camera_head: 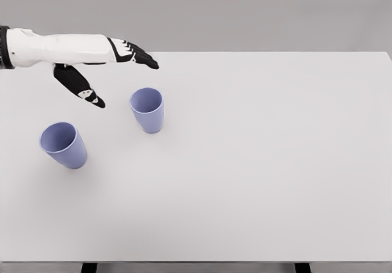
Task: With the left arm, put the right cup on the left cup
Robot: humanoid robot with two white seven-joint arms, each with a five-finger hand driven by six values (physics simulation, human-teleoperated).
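- While the left hand (pixel 107 71) hung in the upper left of the frame, spread wide and holding nothing, the step in hand looked like the reach toward the right cup (pixel 147 109), with no grasp yet made.
- Its fingers (pixel 139 56) pointed right, above and behind the cup, and the thumb (pixel 82 88) hung down to the cup's left; neither touched it.
- The right cup stood upright on the counter (pixel 263 163), left of the middle, just below the hand.
- The left cup (pixel 63 144) stood further down at the lower left, well apart from the other, its mouth open toward the camera.
- Both cups were plain lavender-blue tumblers, tapering toward the base, apparently empty.
- Next, by my judgement, the hand needed to drop, close round the right cup's wall, then lift it and carry it down-left over the other's mouth.
- No right arm showed.
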